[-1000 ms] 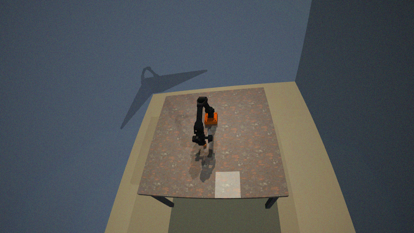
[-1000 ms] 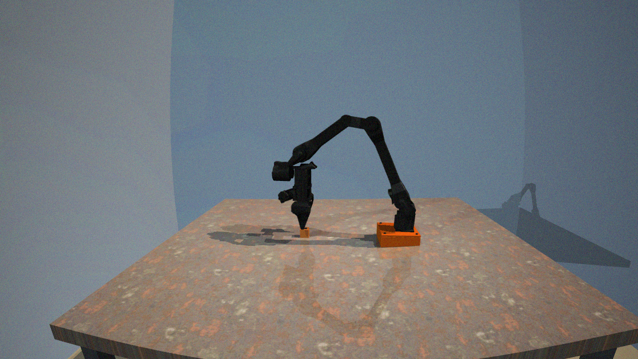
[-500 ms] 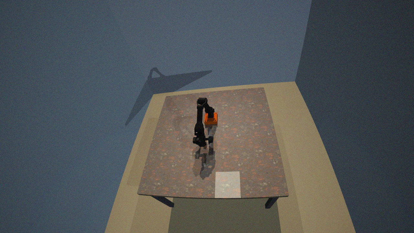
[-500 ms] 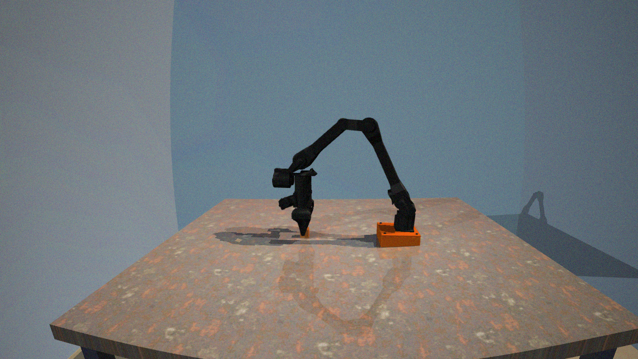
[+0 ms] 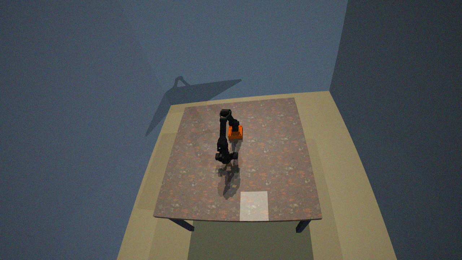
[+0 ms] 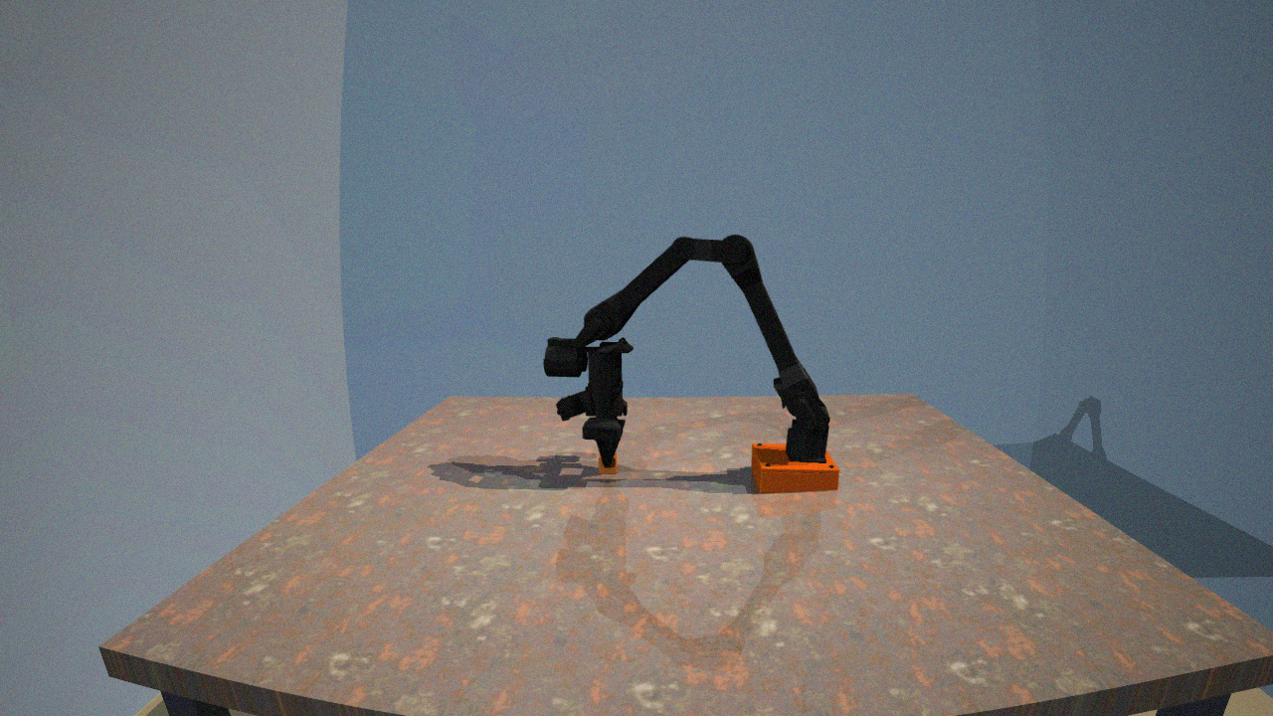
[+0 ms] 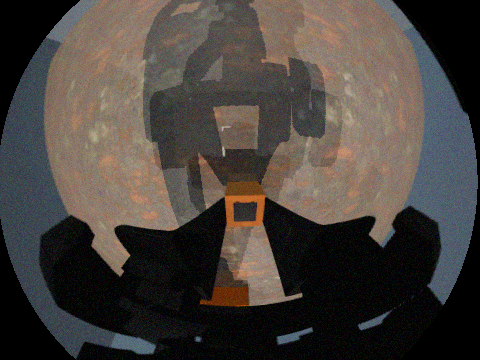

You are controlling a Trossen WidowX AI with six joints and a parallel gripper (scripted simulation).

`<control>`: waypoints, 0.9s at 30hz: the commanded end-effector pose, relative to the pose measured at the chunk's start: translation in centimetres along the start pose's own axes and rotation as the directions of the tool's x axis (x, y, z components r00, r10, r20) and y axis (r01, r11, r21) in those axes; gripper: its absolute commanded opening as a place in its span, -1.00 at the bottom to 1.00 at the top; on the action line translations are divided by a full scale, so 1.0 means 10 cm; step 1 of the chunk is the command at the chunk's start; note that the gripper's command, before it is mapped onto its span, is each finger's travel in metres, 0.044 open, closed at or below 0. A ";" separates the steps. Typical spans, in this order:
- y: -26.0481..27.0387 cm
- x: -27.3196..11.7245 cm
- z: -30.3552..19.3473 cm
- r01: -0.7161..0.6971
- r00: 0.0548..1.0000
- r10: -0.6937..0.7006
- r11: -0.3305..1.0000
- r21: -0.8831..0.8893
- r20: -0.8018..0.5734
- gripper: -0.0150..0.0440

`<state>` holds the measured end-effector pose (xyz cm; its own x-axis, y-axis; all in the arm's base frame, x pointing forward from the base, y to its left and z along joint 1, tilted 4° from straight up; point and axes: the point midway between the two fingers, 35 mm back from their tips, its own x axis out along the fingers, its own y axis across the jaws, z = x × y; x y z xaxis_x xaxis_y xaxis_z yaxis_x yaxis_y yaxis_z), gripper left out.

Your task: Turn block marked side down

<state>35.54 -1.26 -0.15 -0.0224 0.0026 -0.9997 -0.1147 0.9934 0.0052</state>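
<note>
The small orange block [image 6: 608, 468] [image 7: 245, 201] rests on the table [image 5: 277, 151] [image 6: 373, 588]. Its marked side, with a dark square [image 7: 245, 212], faces up towards the wrist camera. My gripper [image 6: 608, 459] [image 7: 243, 201] points straight down and is shut on the block, with one black fingertip against each of two opposite sides. In the exterior view, the fingertips cover the upper part of the block. In the top view, the arm hides the block.
The orange arm base [image 5: 235, 133] [image 6: 795, 471] stands behind the gripper on the same table. A pale square patch [image 5: 253, 206] lies at the table's front edge in the top view. The arm's shadows fall around the block.
</note>
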 end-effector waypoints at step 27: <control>0.00 -0.25 0.01 -0.006 0.997 0.005 1.000 0.005 0.082 -0.49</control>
<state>35.86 -1.30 2.54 0.0242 0.0075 -0.9997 -0.1115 0.9938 0.0047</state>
